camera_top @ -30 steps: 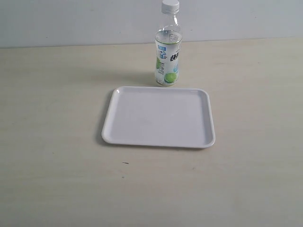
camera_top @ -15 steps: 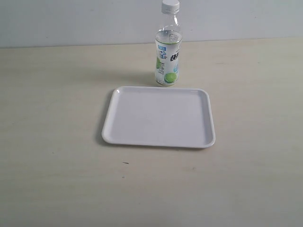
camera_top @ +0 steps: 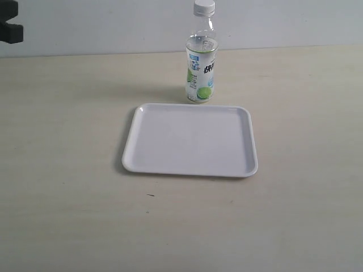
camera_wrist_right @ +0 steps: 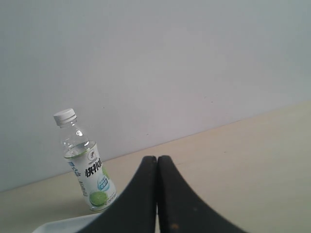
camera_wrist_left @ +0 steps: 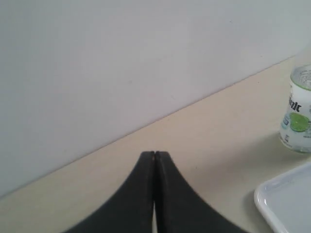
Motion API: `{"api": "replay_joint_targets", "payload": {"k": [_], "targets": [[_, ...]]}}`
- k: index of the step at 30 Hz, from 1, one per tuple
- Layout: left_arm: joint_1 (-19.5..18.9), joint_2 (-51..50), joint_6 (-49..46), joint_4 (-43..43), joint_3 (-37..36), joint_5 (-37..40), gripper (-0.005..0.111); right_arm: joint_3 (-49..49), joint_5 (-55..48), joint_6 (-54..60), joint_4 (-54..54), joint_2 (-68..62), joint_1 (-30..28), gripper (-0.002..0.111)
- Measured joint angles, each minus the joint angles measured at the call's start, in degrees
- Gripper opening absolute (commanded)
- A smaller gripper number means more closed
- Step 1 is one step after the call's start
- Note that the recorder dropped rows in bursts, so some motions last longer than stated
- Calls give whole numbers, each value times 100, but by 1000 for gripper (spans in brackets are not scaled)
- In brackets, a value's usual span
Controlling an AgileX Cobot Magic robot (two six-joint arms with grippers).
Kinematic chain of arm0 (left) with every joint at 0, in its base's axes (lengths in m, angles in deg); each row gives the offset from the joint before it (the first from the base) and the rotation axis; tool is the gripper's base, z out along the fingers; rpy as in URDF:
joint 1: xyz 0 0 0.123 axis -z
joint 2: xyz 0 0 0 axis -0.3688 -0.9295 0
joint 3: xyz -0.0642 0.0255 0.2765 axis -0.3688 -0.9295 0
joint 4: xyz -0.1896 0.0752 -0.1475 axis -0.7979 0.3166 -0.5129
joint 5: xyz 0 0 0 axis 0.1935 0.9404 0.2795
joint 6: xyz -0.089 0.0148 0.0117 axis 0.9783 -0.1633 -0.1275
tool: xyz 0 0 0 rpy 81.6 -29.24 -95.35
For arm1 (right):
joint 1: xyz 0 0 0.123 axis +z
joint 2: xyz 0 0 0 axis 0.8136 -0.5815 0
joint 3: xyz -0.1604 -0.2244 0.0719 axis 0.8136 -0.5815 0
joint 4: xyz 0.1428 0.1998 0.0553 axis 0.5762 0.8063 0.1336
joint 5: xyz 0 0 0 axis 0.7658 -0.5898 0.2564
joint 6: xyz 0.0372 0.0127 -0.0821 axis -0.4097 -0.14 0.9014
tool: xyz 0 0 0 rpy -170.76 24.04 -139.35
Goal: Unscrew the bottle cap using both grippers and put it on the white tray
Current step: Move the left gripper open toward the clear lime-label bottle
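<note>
- We see a pale wood-grain table (camera_top: 68, 170) that runs back to a plain grey-white wall (camera_top: 102, 25). A few small dark specks mark the table in front of the tray (camera_top: 190, 140).
- The tray lies flat at mid-table, between the near side of the table and the bottle (camera_top: 201, 71).
- The bottle stands upright just behind the tray's far rim, toward its right half (we cannot tell whether the base touches the rim).
- The cap (camera_top: 204, 7) sits on the bottle's neck, not yet off.
- A black shape (camera_top: 8, 22) juts in at the upper left edge of the exterior view. It is cut off by the frame and well apart from the bottle.
- The label (camera_wrist_right: 95, 179) wraps the bottle's lower half in white, blue and green, with a lime near the bottom. It carries bold dark Chinese characters, too small for us to read with any surety.
- The left claw (camera_wrist_left: 154, 155) has its two black fingers pressed together, tips touching, with nothing between them. It hangs above the table, apart from the bottle and the tray corner seen in its own view.
- The right claw (camera_wrist_right: 157, 159) is likewise pressed together and holds nothing. It touches neither bottle nor tray.
</note>
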Motion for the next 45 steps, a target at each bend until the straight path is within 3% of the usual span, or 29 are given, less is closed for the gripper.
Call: {"api": "replay_joint_targets", "payload": {"k": [6,14,17,18,22,24,29,33,38,45], "targets": [[0,-1202,617,1794,1120,-1042,0,0,0,0,0,0,0,0],[0,-2656,557,2147,2044,-3255,0,0,0,0,0,0,0,0],[0,-3395,234,1581,2256,-3536,1,0,0,0,0,0,0,0],[0,-3705,-321,1162,2310,-3671,4,0,0,0,0,0,0,0],[111,-4412,-2012,423,2378,-4131,34,0,0,0,0,0,0,0],[312,-4623,-2380,252,2515,-4156,51,0,0,0,0,0,0,0],[1031,-5047,-2600,-355,2928,-4125,70,0,0,0,0,0,0,0],[1406,-5211,-2968,-1112,2963,-4031,71,0,0,0,0,0,0,0],[1498,-5414,-3082,-2254,2973,-3619,71,0,0,0,0,0,0,0],[1521,-5676,-3208,-2605,2986,-3471,71,0,0,0,0,0,0,0]]}}
